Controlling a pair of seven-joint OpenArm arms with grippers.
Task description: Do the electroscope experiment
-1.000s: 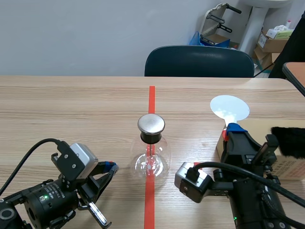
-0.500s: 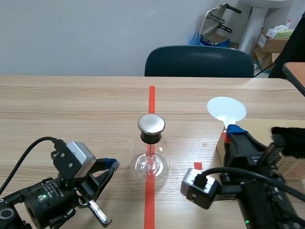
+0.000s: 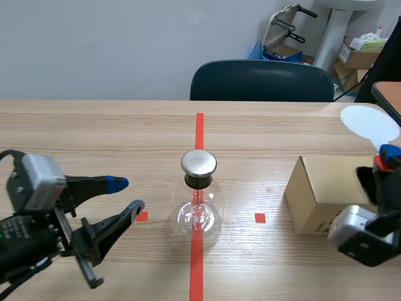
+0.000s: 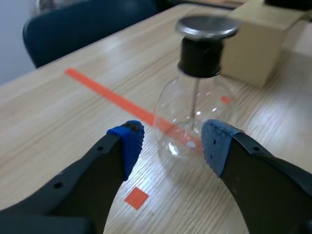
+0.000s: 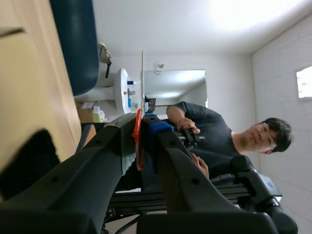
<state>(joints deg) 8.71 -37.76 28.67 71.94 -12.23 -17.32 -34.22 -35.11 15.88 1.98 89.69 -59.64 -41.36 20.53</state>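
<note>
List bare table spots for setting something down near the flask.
Bare: the far strip between flask and chair; the gap between flask and cardboard box; the far-left tabletop. Crowded: the near left, where the left arm holds open jaws beside the flask.

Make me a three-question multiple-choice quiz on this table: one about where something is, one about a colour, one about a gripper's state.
1. Where does the glass flask stand?
A. on the cardboard box
B. on the orange-red tape line
C. in the right gripper

2. What colour is the disc that the right gripper holds?
A. white
B. black
C. green

3. How is the left gripper?
A. shut on the flask
B. shut on nothing
C. open

Key:
1 B: the tape runs under it, apart from the box.
2 A: it shows plain white.
3 C: its fingers stand apart, the flask ahead of them.
</note>
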